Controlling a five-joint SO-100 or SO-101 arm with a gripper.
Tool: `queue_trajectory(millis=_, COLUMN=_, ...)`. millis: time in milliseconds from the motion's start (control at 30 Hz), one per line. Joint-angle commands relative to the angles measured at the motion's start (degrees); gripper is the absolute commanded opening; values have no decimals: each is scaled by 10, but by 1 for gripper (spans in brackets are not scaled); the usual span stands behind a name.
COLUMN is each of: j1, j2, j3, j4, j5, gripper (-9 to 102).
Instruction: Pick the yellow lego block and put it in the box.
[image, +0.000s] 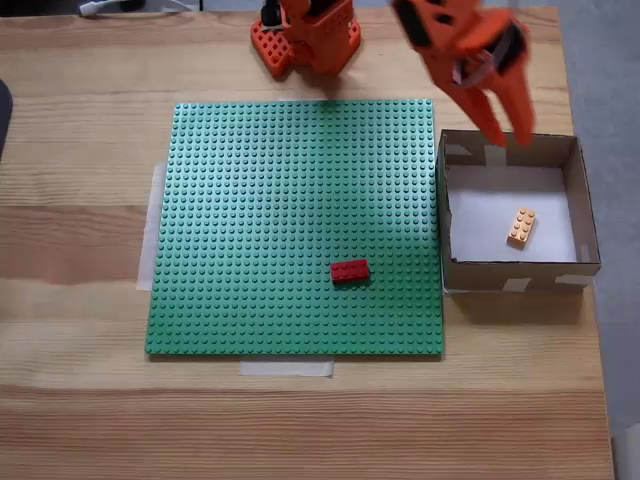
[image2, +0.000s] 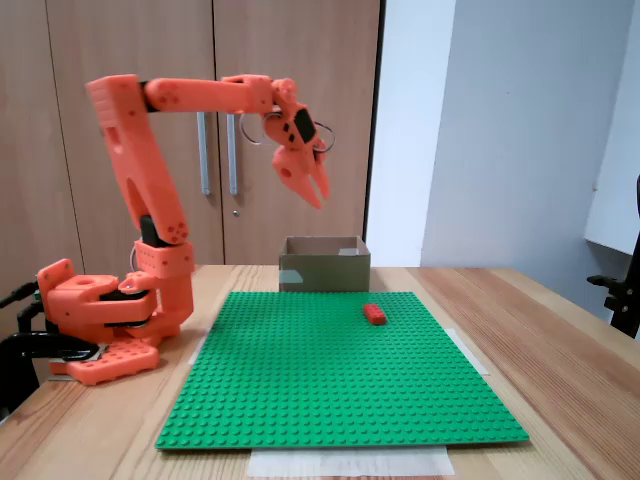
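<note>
Gripper (image: 507, 132): orange, raised in the air over the box's far rim in a fixed view; fingers a little apart, nothing between them.
Arm (image2: 200, 95): orange, reaching out level from its base at the table's edge.
Box (image: 510, 272): brown cardboard, just beside the baseplate's right edge in the top-down fixed view.
Yellow lego block (image: 521, 226): lying on the box's white floor, right of centre.
Red brick (image: 350, 270): on the green baseplate (image: 250, 200), well apart from the box.

Your orange arm reaches out level from a raised elbow, wrist bent downward; your gripper (image: 508, 133) (image2: 318, 195) hangs high, fingers slightly parted, holding nothing
</note>
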Motion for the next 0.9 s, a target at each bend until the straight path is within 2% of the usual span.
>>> queue_trajectory(millis=0, j1=34, j2=134, j3=98, j4=-75, j5=-10, gripper=8)
queue_trajectory(millis=133, j1=99, j2=220, j3=198, j4=-185, j5=-7, gripper=5)
queue_trajectory(millis=167, j1=168, j2=235, j3=212, j4=-236, j5=23, gripper=2)
queue_trajectory(millis=233, j1=215, j2=235, j3=200, j4=-250, j5=64, gripper=0)
queue_trajectory(millis=500, j1=348, j2=229, j3=151, j4=-237, j5=145, gripper=-1)
queue_trajectory(millis=867, j1=410, j2=236, j3=106, j4=-164, j5=158, gripper=-1)
